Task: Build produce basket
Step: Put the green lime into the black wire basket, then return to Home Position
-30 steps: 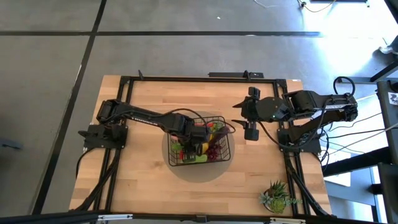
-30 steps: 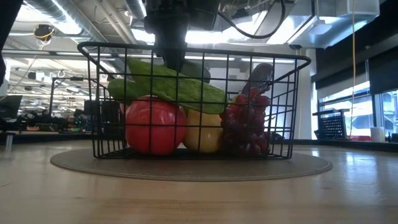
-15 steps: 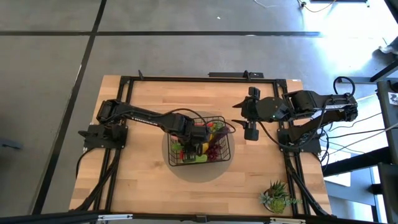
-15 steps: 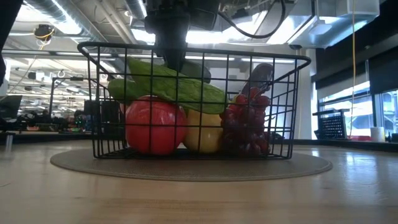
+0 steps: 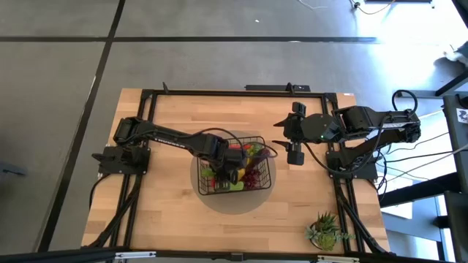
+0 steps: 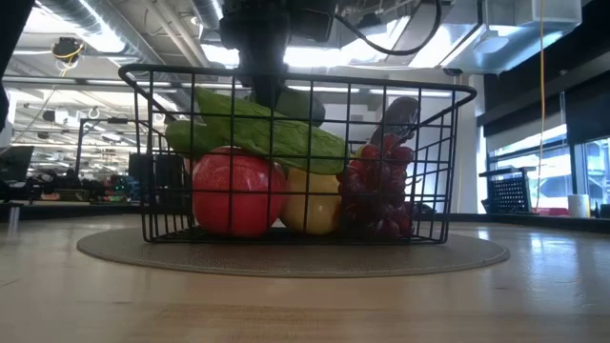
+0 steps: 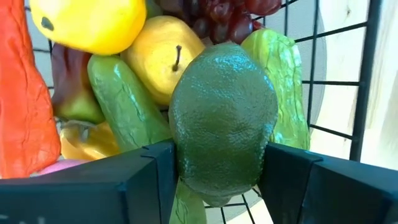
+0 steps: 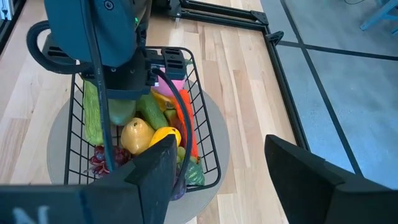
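1. Green and pebbled, a dark avocado-like fruit sits pinched between the two fingers of the left gripper, one finger pressed to each flank.
2. Just beyond that fruit lies the rest of the produce: a smooth cucumber, a yellow pear with a brown stem, a lemon, a wrinkled pale green vegetable, dark red grapes and an orange-red chilli.
3. All of it rests inside the black wire basket, which stands on a round grey mat near the middle of the wooden table.
4. From table height, a red tomato and a yellow fruit press against the near mesh, a long green vegetable lies across them, and the left gripper comes down into the basket from above.
5. Farther off, the right gripper hangs over bare wood just beside the basket's right side, its fingers spread wide and holding nothing.
6. At the table's near right corner stands a spiky potted plant, well apart from the basket.
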`<state>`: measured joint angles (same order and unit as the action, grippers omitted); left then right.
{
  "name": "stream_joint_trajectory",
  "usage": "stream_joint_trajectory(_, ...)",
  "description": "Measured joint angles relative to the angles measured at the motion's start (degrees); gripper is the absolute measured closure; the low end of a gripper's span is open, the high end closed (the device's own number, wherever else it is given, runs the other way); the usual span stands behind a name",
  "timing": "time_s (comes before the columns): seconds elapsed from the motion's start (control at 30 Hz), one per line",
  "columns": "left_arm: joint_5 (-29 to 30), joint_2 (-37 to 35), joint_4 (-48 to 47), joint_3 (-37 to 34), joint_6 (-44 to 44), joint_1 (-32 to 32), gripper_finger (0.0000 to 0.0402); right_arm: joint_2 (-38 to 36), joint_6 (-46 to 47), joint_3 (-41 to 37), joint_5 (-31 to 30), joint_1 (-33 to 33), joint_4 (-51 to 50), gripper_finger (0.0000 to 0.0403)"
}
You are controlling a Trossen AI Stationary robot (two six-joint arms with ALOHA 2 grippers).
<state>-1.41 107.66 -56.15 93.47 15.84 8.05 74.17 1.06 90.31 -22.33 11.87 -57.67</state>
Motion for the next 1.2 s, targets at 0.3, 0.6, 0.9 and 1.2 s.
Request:
stream_joint_trajectory(0.3, 0.59, -0.02, 0.29, 0.01, -4.48, 0.81, 0.0194, 0.00, 0.00, 0.00, 0.00, -0.01, 0.02, 0.0166)
stream_joint_trajectory(0.6, 0.64, -0.02, 0.41, 0.02, -6.54, 0.60, 0.0150, 0.00, 0.00, 0.00, 0.00, 0.01, 0.02, 0.0166)
stream_joint_trajectory(0.9, 0.21, -5.59, 0.04, 0.04, -0.37, 0.64, 0.0154, 0.02, 0.00, -0.01, 0.00, 0.01, 0.09, 0.0166)
stream_joint_trajectory(1.2, 2.95, -16.12, 0.43, 0.07, 3.61, 1.01, 0.0154, 0.02, -0.02, -0.01, -0.01, 0.01, 0.18, 0.0166)
